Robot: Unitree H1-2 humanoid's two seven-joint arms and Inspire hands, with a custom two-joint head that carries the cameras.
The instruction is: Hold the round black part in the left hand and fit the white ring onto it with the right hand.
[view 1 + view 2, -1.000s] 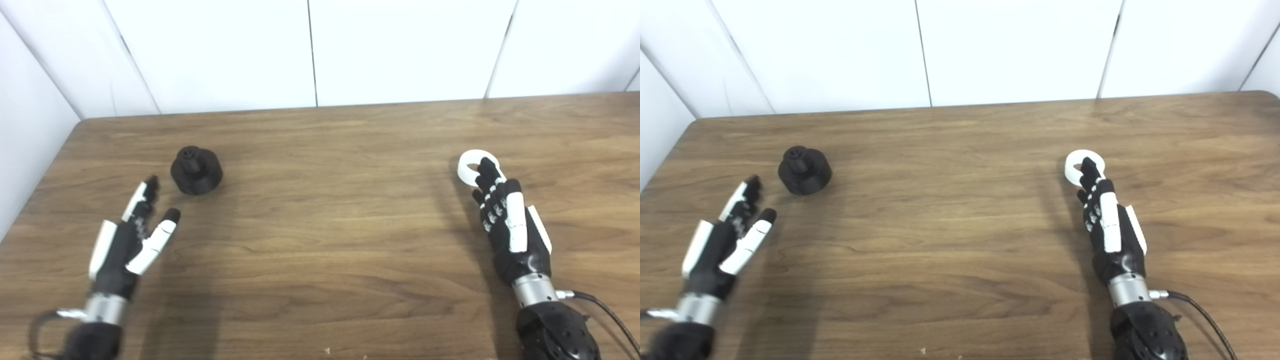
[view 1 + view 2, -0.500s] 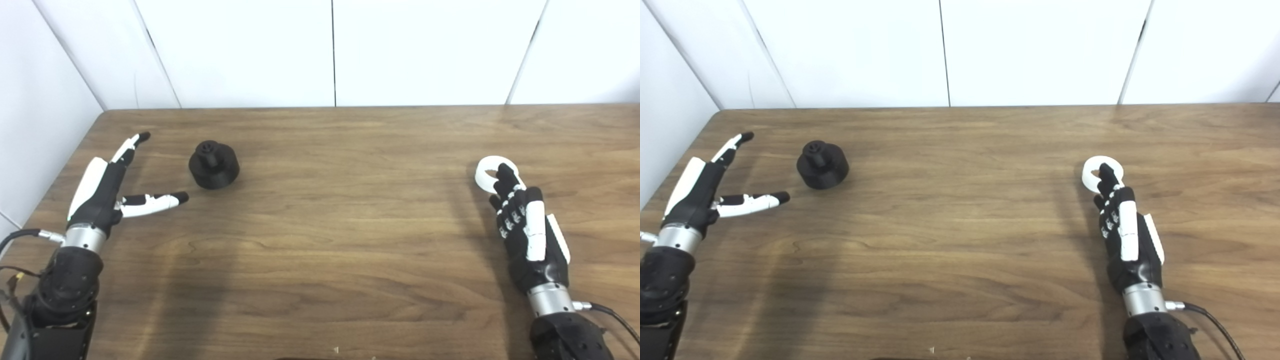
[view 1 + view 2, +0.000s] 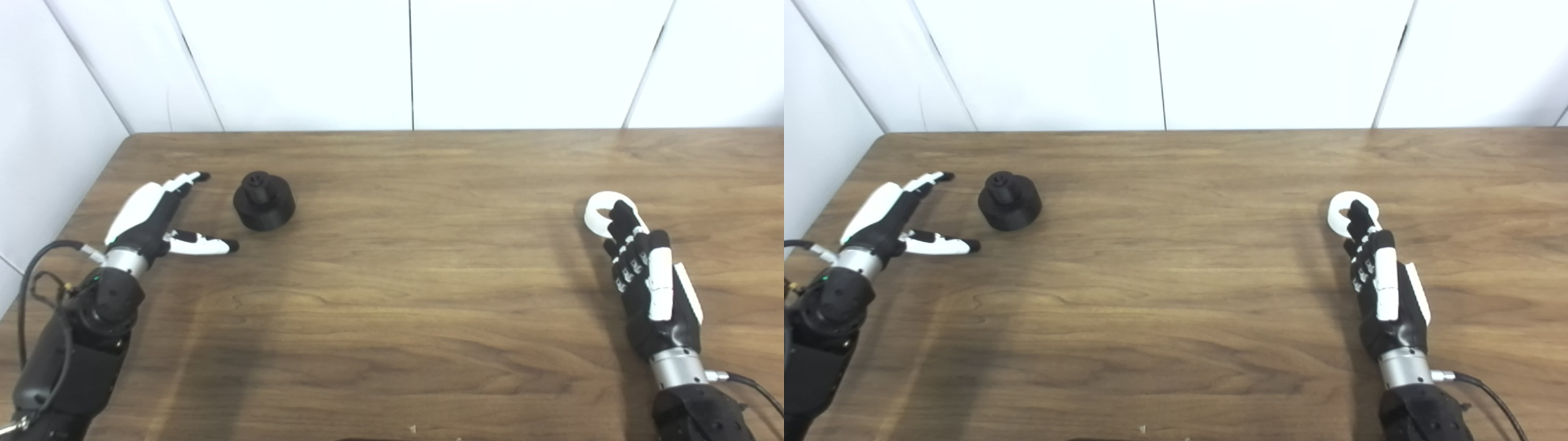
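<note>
Black and squat, the round black part (image 3: 264,201) stands upright near the left end of the bench, towards the back edge, with a narrower hub sticking up from its wider base. Just to its left the left hand (image 3: 160,215) is spread wide and holds nothing: its fingers (image 3: 184,180) reach towards the back edge and the thumb points along the bench towards the part, so the part sits just off the opening between them, apart from both. By the look of it the step in hand is the reach for the part. Next, the hand would need to slide right until the base sits between thumb and fingers, close on the wide base, and leave the hub clear for the ring.

Over near the right end, the white ring (image 3: 608,213) lies flat on the wood. The right hand (image 3: 650,283) lies in front of it, towards the front edge, with its fingers held close together and their tips over the ring's near rim. Nothing is pinched, and I cannot tell whether the tips touch it.

Between the two hands stretches the brown wood-grain bench (image 3: 416,275). Plain white wall panels (image 3: 306,61) rise behind the back edge and along the left edge.
</note>
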